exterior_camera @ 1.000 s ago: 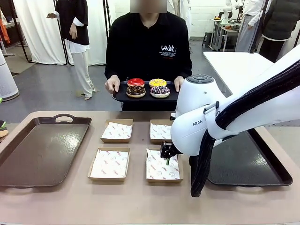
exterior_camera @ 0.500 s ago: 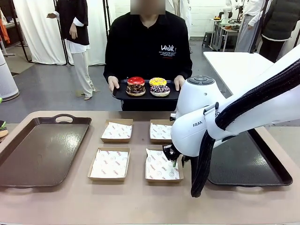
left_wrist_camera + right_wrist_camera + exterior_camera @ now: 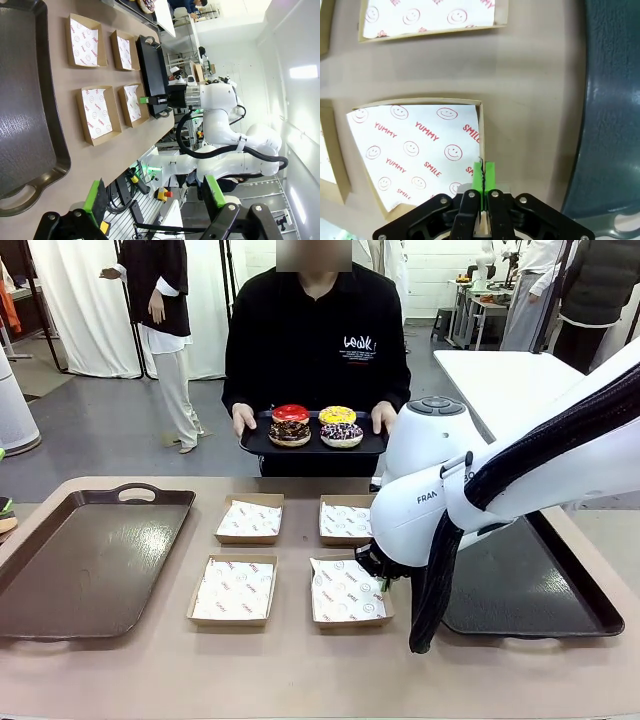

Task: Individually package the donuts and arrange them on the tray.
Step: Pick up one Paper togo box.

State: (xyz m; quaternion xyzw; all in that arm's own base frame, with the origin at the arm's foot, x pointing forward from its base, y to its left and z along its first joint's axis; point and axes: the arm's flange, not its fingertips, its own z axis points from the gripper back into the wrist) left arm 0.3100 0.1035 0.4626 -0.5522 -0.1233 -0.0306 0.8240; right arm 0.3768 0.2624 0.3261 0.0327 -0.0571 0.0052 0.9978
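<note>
Donuts (image 3: 291, 430) sit on held tray (image 3: 262, 448); right end effector (image 3: 481, 173) pinches box (image 3: 415, 145).

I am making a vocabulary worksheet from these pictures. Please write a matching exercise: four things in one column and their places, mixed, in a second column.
1 red donut
2 yellow donut
3 brown tray
4 near right box

A wall held in the shut right jaws
B person's tray, far right
C table, robot's left
D person's tray, far left

Pairs: 1-D, 2-B, 3-C, 4-A
</note>
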